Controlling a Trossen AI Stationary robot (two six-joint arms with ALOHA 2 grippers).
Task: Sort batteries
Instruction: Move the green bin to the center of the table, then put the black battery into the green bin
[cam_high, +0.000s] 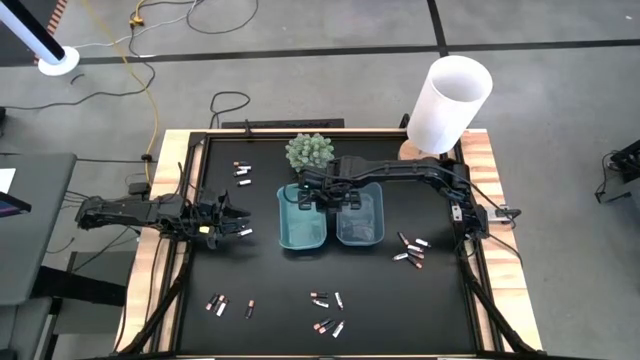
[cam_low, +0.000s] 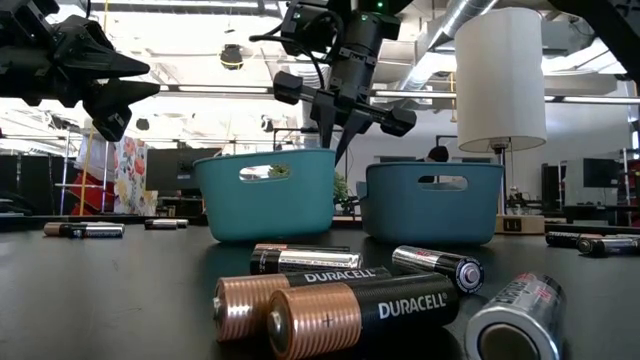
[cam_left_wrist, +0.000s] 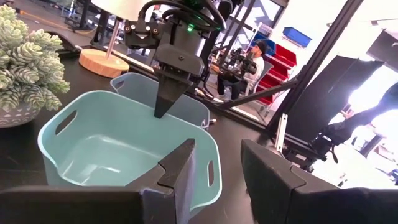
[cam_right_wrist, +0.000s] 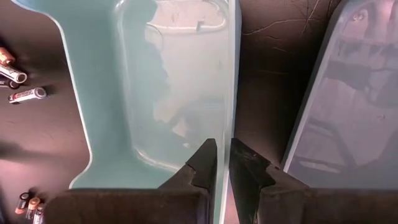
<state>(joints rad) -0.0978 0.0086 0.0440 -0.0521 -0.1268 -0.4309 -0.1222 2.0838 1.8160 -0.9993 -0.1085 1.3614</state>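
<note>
- The left gripper (cam_high: 240, 224) is held parted and empty at nine o'clock.
- Both trays (cam_high: 303, 228) look empty; no sorting is done.
- The right gripper (cam_high: 330, 198), slightly parted, has the left tray's rim between its jaws.
- The batteries (cam_high: 410, 248) remain scattered, mostly toward six o'clock.

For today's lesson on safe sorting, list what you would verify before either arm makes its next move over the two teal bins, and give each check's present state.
1. Left teal plastic bin upright on the table: ok.
2. Right gripper clear of that bin's inner rim: not ok.
3. Right jaws slightly parted, nothing visible between them: not ok.
4. Left gripper clear of the bins, jaws apart and empty: ok.
5. Small cylindrical batteries loose on the table, still unsorted: not ok.
6. Batteries already inside the bins: none.
</note>
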